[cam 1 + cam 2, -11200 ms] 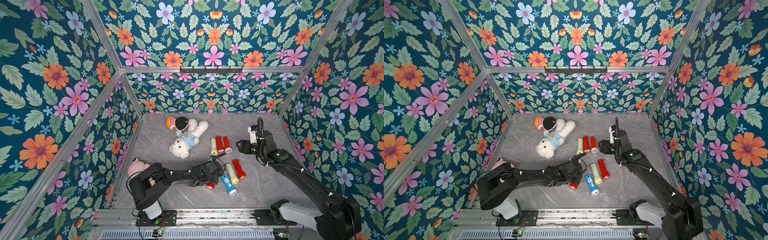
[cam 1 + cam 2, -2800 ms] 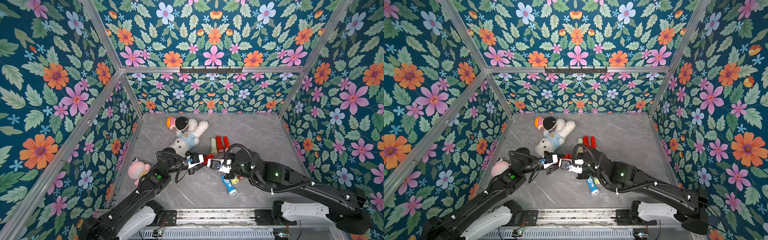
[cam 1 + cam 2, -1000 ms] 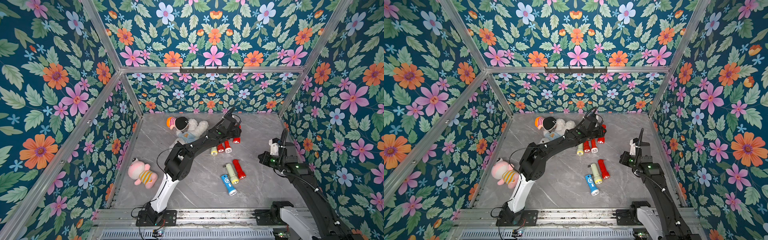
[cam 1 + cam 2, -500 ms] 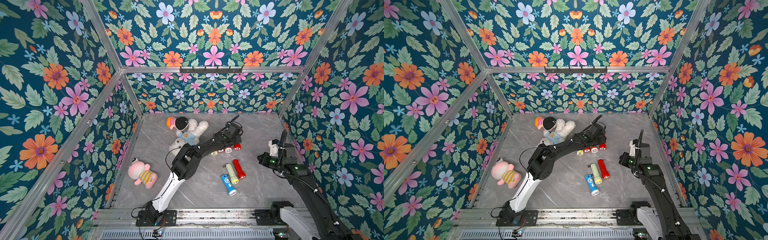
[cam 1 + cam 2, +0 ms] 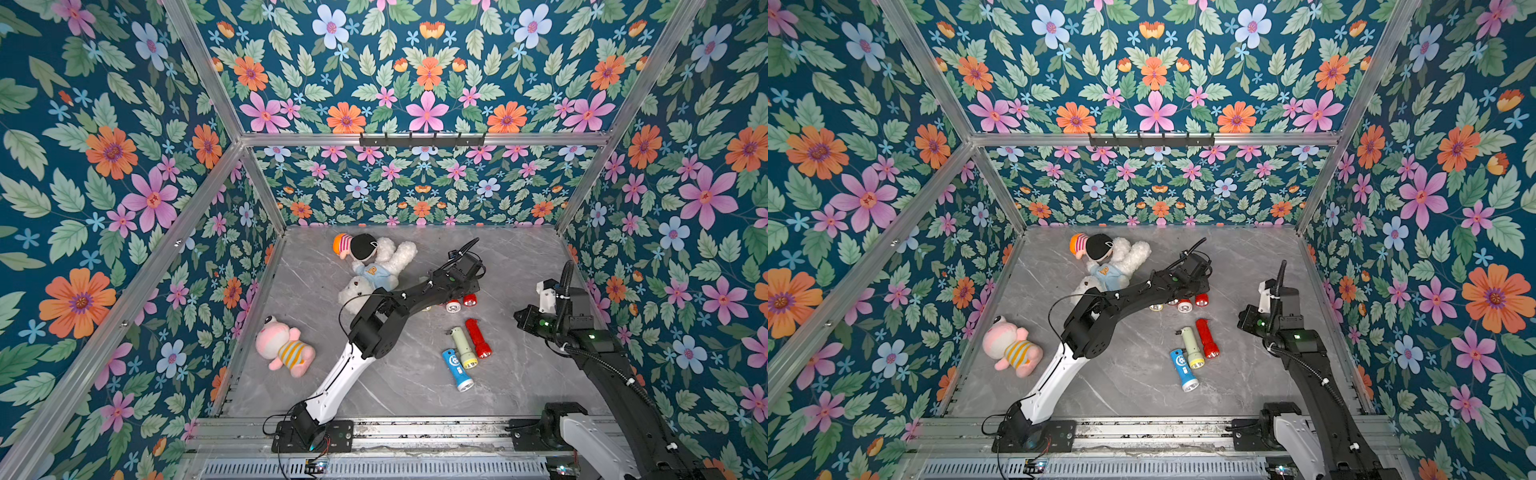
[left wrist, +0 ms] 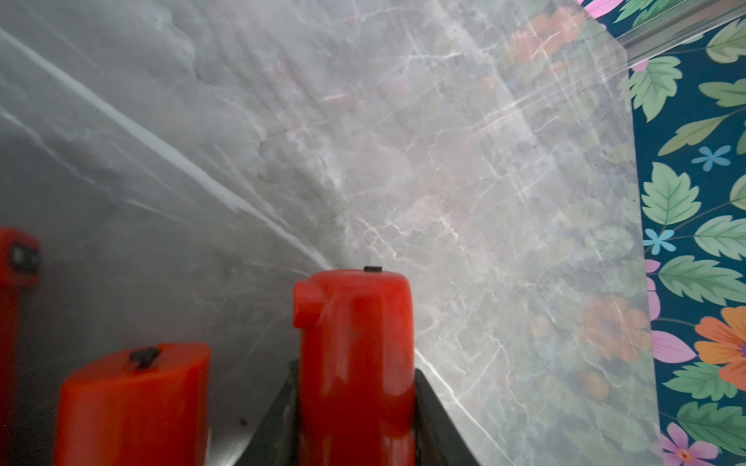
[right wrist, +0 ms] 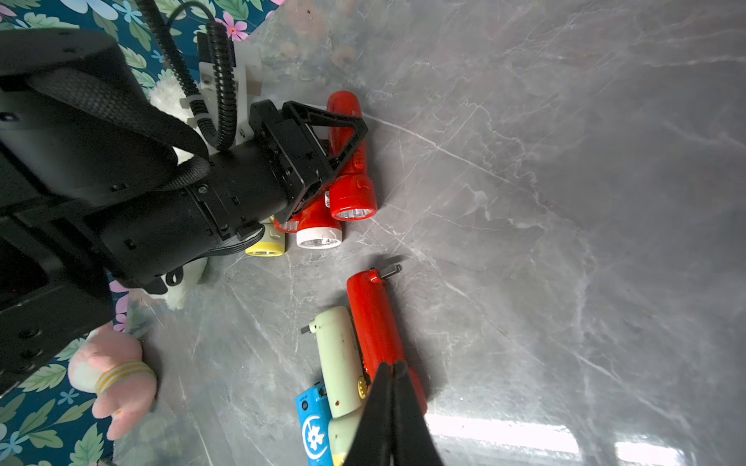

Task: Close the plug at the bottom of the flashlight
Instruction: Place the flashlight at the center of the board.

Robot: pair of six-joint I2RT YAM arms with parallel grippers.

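Observation:
My left gripper (image 5: 466, 288) is shut on a red flashlight (image 6: 355, 322) and holds it low at the right end of a back row, beside a red flashlight with a white head (image 5: 452, 306) and a yellow-headed one (image 7: 264, 246). The held flashlight's lens (image 5: 1201, 299) faces the front. Its bottom end shows a small black plug tab (image 6: 372, 268) lying flush. From the right wrist view the triangular fingers (image 7: 347, 133) clamp its body. My right gripper (image 7: 390, 365) is shut and empty, hovering at the right (image 5: 519, 318).
Nearer the front lie a red flashlight (image 5: 478, 344) with a metal prong sticking out (image 7: 390, 270), a pale green one (image 5: 462, 347) and a blue one (image 5: 456, 370). A white plush with a doll (image 5: 374, 266) and a pink plush (image 5: 282, 347) lie to the left. Floral walls enclose the table.
My left gripper has come down and a little toward the front with the red flashlight, bringing it level with the back row. The right arm has barely moved.

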